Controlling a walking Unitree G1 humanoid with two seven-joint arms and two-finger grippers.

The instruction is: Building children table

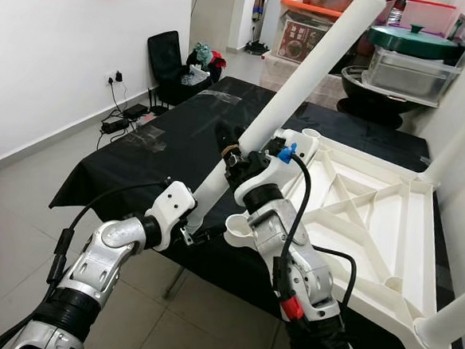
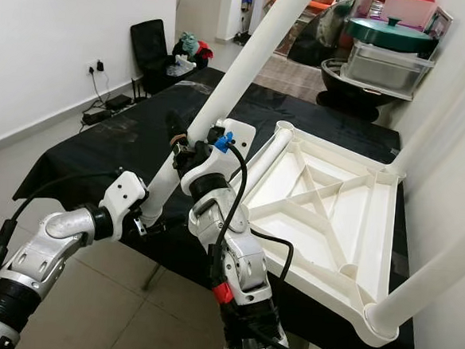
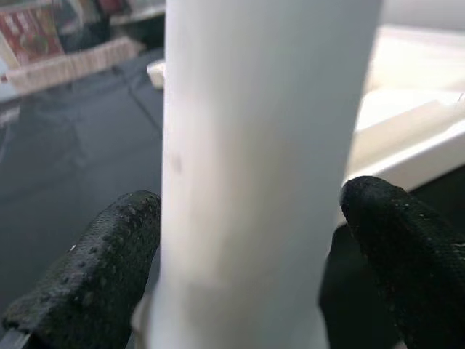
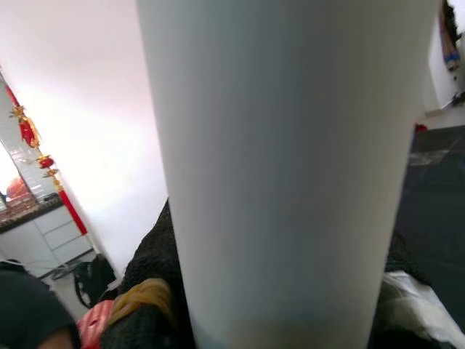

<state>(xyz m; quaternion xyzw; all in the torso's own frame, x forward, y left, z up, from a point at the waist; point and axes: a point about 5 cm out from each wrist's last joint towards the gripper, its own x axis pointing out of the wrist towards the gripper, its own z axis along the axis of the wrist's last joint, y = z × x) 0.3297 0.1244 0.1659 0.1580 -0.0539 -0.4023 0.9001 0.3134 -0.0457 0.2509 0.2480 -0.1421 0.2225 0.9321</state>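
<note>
A white plastic tabletop [image 1: 373,224] lies upside down on a black-covered table [image 1: 163,146]. Both grippers hold a long white table leg [image 1: 312,64] that tilts up and away from me. My left gripper [image 1: 197,220] is shut on its lower end, and the black fingers [image 3: 94,269] press either side of the tube. Higher up the same leg, my right gripper [image 1: 236,152] is shut around it. The leg's bottom end hangs just left of an empty corner socket [image 1: 241,227]. Two more legs [image 1: 454,318] stand fitted in the right-hand corners.
The table's near edge runs below my arms, with tiled floor beneath. A black chair [image 1: 167,58] and a power strip [image 1: 116,122] are at the far left. Stacked tubs and a green-lidded pot [image 1: 413,39] crowd the back right, beside a white wall.
</note>
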